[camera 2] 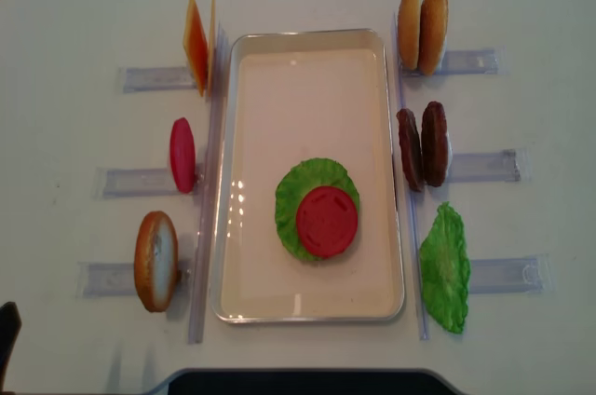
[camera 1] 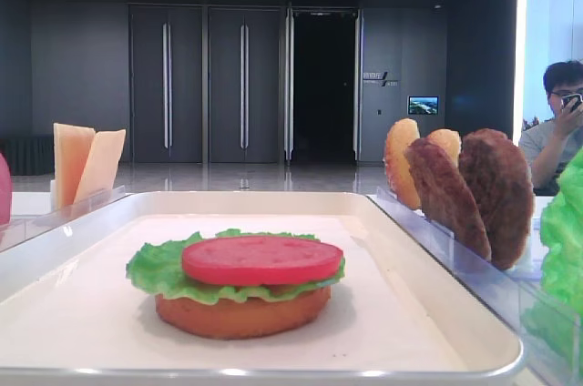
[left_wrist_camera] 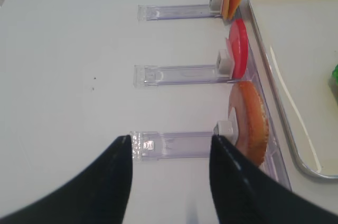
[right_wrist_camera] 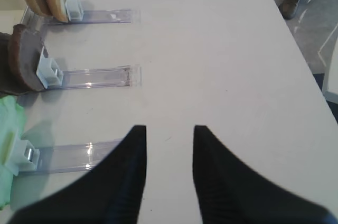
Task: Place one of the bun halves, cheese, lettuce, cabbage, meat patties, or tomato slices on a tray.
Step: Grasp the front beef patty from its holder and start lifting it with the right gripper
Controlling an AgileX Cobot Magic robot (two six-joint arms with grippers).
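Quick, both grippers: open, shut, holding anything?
Left gripper: open, empty.
Right gripper: open, empty.

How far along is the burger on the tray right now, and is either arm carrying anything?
Done: a bun half, lettuce and a tomato slice are stacked on the tray. In hand: nothing; left gripper and right gripper are both open over bare table. Left: patties, cheese and bun halves still stand in their holders.
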